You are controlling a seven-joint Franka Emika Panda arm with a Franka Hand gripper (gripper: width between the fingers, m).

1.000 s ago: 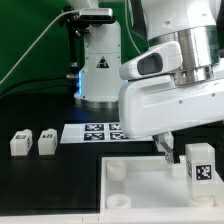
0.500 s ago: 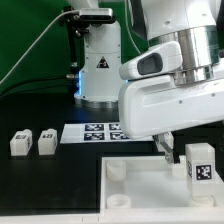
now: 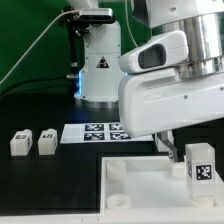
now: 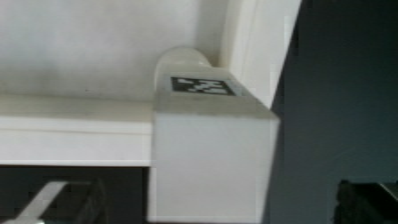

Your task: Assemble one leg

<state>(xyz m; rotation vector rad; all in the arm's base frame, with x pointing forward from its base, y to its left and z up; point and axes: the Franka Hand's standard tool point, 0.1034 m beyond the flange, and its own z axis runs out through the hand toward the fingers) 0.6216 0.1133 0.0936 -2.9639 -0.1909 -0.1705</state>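
A leg (image 3: pixel 200 163), a small white post with a tag on its face, stands upright in the near right corner of the white tray (image 3: pixel 150 182). In the wrist view the leg (image 4: pixel 214 140) lies between my gripper's (image 4: pixel 210 205) two dark fingers, with a gap on each side. The gripper is open and holds nothing. In the exterior view one finger (image 3: pixel 165 147) shows just to the left of the leg; the other is hidden. Two more legs (image 3: pixel 20 142) (image 3: pixel 46 141) lie on the black table at the exterior view's left.
The marker board (image 3: pixel 100 131) lies flat behind the tray. The tray has round corner sockets (image 3: pixel 117 170) on its left side. The robot's base (image 3: pixel 98 60) stands at the back. My arm's white housing (image 3: pixel 170 100) fills the upper right.
The arm's upper housing has turned slightly. The leg and the other parts have not moved.
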